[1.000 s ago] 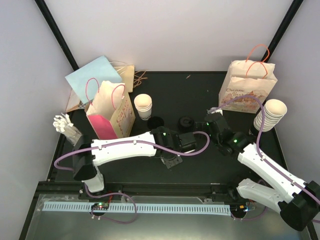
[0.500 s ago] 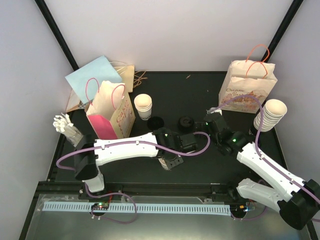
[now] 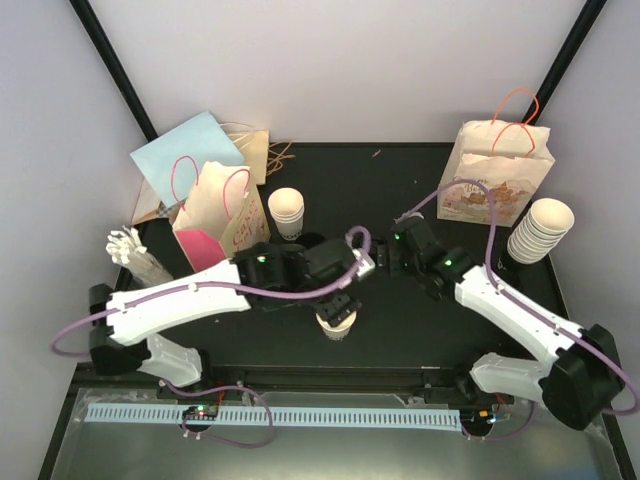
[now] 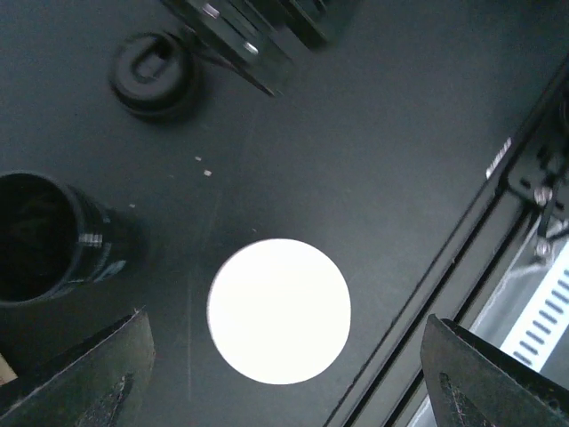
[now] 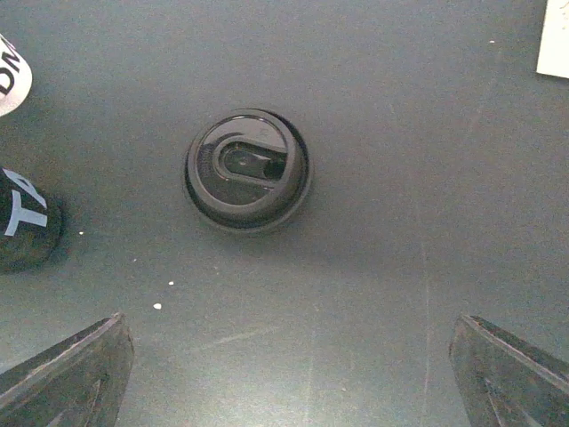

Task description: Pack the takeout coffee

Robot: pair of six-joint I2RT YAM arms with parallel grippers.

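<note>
A white paper cup (image 3: pixel 336 322) stands upright near the table's front edge. In the left wrist view the cup (image 4: pixel 279 310) shows as a white disc from above. My left gripper (image 4: pixel 284 360) hangs over it, open, with its fingers (image 4: pixel 98 382) wide on both sides and apart from the cup. In the top view that left gripper (image 3: pixel 338 298) sits just above the cup. A black lid (image 5: pixel 248 169) lies flat on the table, also seen as the lid (image 4: pixel 153 73) in the left wrist view. My right gripper (image 5: pixel 289 374) hovers open just short of it, holding nothing.
A black cylinder (image 3: pixel 312 243) stands behind the cup. At the left are a kraft and pink bag (image 3: pixel 222 215), a cup stack (image 3: pixel 287 212) and a blue bag (image 3: pixel 185 150). A printed bag (image 3: pixel 495 175) and a second cup stack (image 3: pixel 540 230) stand at the right.
My left gripper has opened, let go of the white cup and lifted above it. The left arm swung round. My right gripper moved left over the lid.
</note>
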